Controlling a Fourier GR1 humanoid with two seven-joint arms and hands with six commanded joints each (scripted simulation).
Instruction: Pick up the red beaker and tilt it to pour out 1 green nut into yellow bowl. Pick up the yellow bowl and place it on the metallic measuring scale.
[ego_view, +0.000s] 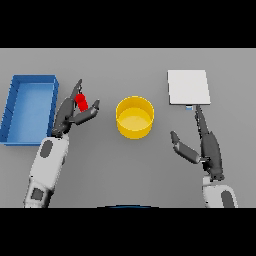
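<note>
Nearest, the right robot hand (209, 146) rests over the grey worktop (125, 170), fingers straight and released, thumb spread, fingertips reaching toward the metallic measuring scale (188, 87). The left robot hand (70, 112) stands beside the blue bin (29, 107), fingers and thumb around the red beaker (81, 103). The yellow bowl (135, 117) sits centrally between both hands, apart from each.

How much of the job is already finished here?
Nothing looks finished. The left hand is around the red beaker, unclear if lifted. The yellow bowl sits on the table, no nut visible inside. Pouring and moving it to the scale remain. The right hand waits open.
</note>
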